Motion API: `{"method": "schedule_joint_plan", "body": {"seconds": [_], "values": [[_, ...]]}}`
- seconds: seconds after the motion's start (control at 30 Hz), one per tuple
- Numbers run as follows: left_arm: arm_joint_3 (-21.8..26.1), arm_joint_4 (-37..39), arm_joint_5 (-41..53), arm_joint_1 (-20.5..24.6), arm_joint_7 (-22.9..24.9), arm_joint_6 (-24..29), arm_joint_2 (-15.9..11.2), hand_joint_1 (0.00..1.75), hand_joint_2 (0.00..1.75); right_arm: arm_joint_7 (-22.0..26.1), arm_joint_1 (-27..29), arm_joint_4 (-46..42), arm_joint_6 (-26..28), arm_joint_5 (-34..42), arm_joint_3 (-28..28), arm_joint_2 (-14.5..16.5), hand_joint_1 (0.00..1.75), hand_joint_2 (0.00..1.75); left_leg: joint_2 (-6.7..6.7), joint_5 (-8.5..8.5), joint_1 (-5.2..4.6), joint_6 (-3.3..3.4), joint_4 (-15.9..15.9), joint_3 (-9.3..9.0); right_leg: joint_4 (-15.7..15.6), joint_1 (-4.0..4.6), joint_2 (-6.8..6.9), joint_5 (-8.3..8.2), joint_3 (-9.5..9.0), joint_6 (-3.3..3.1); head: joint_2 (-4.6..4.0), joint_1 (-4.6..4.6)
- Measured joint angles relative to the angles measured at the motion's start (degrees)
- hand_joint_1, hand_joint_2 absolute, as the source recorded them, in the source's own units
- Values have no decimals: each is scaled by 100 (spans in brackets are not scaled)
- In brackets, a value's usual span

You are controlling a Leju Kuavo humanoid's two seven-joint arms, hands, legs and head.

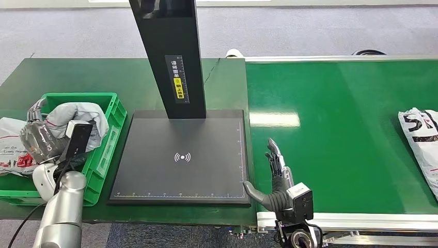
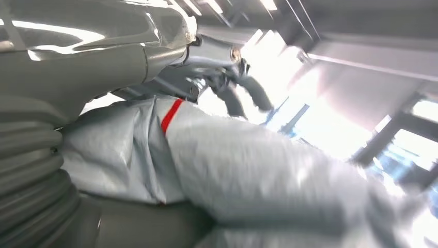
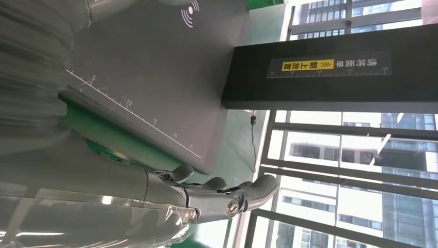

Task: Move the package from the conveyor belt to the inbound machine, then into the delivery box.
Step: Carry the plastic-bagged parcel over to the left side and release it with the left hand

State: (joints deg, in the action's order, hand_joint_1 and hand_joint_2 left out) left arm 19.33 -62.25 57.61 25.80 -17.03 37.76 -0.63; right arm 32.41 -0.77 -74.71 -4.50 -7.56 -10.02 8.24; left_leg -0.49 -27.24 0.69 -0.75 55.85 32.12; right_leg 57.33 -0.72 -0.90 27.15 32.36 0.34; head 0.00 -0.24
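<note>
1. Left robot hand (image 1: 38, 135) is open, releasing a grey package (image 1: 77, 116) into the green delivery box (image 1: 111, 135) on the worktop (image 1: 129, 77).
2. Right robot hand (image 1: 275, 178) holds nothing, fingers extended, held above the conveyor belt (image 1: 341, 129) beside the inbound machine (image 1: 181, 155).
3. A white package (image 1: 421, 142) lies at the belt's right end.

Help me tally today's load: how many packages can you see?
3. A grey package being released by the left hand into the green box; a white package at that box's left side; a white package on the conveyor belt. Others may be hidden.
</note>
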Motion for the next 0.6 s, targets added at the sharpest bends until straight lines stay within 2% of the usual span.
{"method": "schedule_joint_plan", "body": {"seconds": [0.17, 0.33, 0.43, 0.6], "values": [[-508, -23, -754, -107, -342, -79, -76, 0, 175, -9, 0, 0, 0, 0, 1, -14, 0, 175, -2, 0, 0, 0, 0, 1, 0, 0, 1, 0, -1, 0, 0, 0], [-817, -397, -1999, -385, -1300, 120, -82, 0, 175, -10, -8, 0, 0, 3, -1, -17, 0, 175, -3, 0, 0, 0, 0, 1, 0, 0, 1, 0, -1, 0, 0, 1], [-950, -732, -2672, -580, -1703, 115, -59, 0, 175, -10, -25, 0, 3, 20, -2, -22, 0, 175, -3, 0, 0, 0, 0, 1, 0, 0, 1, 0, -1, 0, 0, 0], [-1092, -1100, -2984, -789, -1846, 116, -22, 0, 175, -10, -31, 1, 14, 40, -5, -32, 0, 175, -5, 0, 0, 0, 0, 1, 0, 0, 2, 1, -1, 0, 0, -1]]}}
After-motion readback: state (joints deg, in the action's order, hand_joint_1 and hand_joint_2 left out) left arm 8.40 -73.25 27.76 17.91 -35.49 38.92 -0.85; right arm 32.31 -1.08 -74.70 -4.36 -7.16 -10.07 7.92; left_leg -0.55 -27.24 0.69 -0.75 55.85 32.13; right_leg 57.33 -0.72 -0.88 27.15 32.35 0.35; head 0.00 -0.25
